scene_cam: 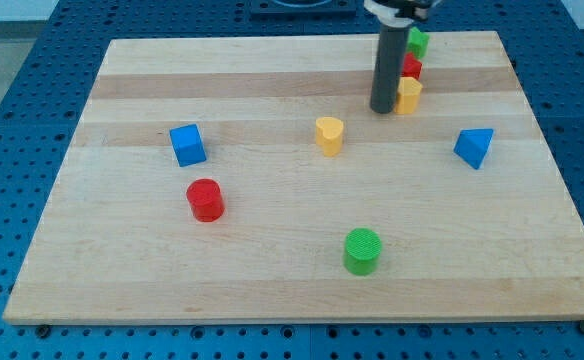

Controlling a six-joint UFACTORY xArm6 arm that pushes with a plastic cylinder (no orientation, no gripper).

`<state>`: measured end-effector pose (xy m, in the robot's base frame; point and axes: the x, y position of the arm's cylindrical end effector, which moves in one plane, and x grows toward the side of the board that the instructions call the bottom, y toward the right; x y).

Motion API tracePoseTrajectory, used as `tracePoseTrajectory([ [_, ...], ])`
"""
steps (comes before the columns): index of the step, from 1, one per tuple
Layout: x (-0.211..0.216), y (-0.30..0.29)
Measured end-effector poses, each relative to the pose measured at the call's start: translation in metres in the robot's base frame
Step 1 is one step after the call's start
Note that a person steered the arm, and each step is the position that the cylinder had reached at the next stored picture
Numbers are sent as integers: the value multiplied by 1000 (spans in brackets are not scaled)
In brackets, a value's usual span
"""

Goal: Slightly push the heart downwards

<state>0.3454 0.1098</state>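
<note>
The yellow heart (329, 134) lies near the middle of the wooden board (272, 270). My tip (383, 109) rests on the board up and to the right of the heart, with a gap between them. The tip stands just left of a yellow block (409, 96), close to touching it. Behind the rod, a red block (412, 68) and a green block (418, 41) line up toward the view's top, each partly hidden.
A blue cube (187, 145) sits at the left and a red cylinder (205, 200) below it. A green cylinder (362, 250) is near the view's bottom. A blue triangular block (474, 147) lies at the right.
</note>
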Motion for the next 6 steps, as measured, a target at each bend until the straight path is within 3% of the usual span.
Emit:
tracePoseTrajectory([
  [2, -8, -19],
  [3, -25, -74],
  [5, 52, -101],
  [6, 52, -101],
])
